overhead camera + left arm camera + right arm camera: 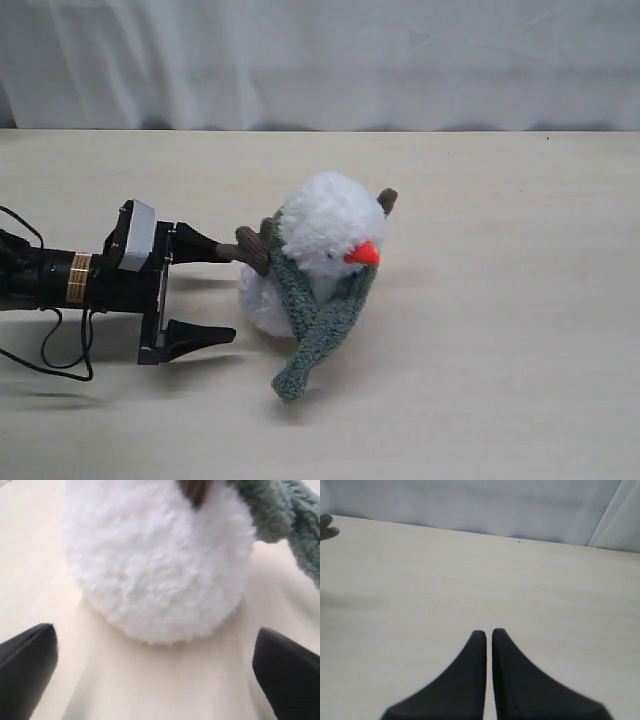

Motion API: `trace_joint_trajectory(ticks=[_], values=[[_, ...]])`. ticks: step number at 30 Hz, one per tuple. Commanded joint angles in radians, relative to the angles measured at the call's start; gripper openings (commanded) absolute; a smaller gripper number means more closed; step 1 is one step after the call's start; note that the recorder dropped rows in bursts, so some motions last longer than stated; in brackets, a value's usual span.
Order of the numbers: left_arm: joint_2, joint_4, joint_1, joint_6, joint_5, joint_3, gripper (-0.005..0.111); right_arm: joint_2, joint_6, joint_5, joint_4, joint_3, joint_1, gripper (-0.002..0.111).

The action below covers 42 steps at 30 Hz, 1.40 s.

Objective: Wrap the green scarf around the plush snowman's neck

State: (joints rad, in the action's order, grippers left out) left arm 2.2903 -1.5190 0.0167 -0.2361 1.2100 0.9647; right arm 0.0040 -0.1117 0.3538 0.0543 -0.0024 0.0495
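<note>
Since the green scarf (318, 318) sits looped around the plush snowman (325, 222) with its ends merely crossed below the orange nose, not tied, any nudge could slide it off the neck, which the fleece hides. That toy lies tilted in the middle of the table (500, 350), scarf tails trailing toward the near edge. One finger of the left gripper (231, 292) looks to touch the brown twig arm (255, 246); backing out carelessly might snag it and drag everything. Reaching in low and level, this gripper is spread wide, empty. Over the table, the right gripper (488, 636) is pressed together, holding nothing.
</note>
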Motion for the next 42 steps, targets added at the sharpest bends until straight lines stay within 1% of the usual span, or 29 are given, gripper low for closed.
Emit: trace_joint_trajectory(ticks=[1, 5, 7, 10, 15, 26, 28, 30, 35, 37, 42], values=[[-0.007, 0.061, -0.073, -0.101, 0.011, 0.004, 0.101, -0.004, 0.002, -0.012, 0.006, 0.002, 0.006, 0.004], [-0.036, 0.078, -0.110, -0.219, 0.011, 0.004, 0.101, -0.004, -0.001, -0.012, 0.006, 0.002, 0.006, 0.004], [-0.071, 0.081, -0.120, -0.325, 0.011, 0.004, 0.101, -0.004, -0.001, -0.012, 0.006, 0.002, 0.006, 0.004], [-0.130, 0.044, -0.130, -0.435, 0.011, 0.004, 0.101, -0.004, -0.001, -0.012, 0.006, 0.002, 0.006, 0.004], [-0.190, -0.036, -0.144, -0.453, 0.011, 0.004, 0.101, -0.004, -0.001, -0.012, 0.006, 0.002, 0.006, 0.004], [-0.196, -0.041, -0.144, -0.504, 0.011, 0.004, 0.101, -0.004, -0.001, -0.012, 0.006, 0.002, 0.006, 0.004], [-0.205, -0.048, -0.144, -0.555, 0.011, 0.004, 0.101, -0.004, -0.001, -0.012, 0.006, 0.002, 0.006, 0.004], [-0.233, -0.072, -0.144, -0.605, 0.011, 0.002, 0.101, -0.004, -0.001, -0.012, 0.006, 0.002, 0.006, 0.004], [-0.360, -0.188, -0.144, -0.749, 0.011, -0.006, 0.101, -0.004, -0.001, -0.012, 0.006, 0.002, 0.006, 0.004], [-0.416, -0.201, -0.144, -0.805, 0.011, -0.032, 0.101, -0.004, -0.001, -0.012, 0.006, 0.002, 0.006, 0.004], [-0.552, -0.177, -0.151, -0.819, 0.011, -0.114, 0.101, -0.004, -0.001, -0.012, 0.006, 0.002, 0.006, 0.004]])
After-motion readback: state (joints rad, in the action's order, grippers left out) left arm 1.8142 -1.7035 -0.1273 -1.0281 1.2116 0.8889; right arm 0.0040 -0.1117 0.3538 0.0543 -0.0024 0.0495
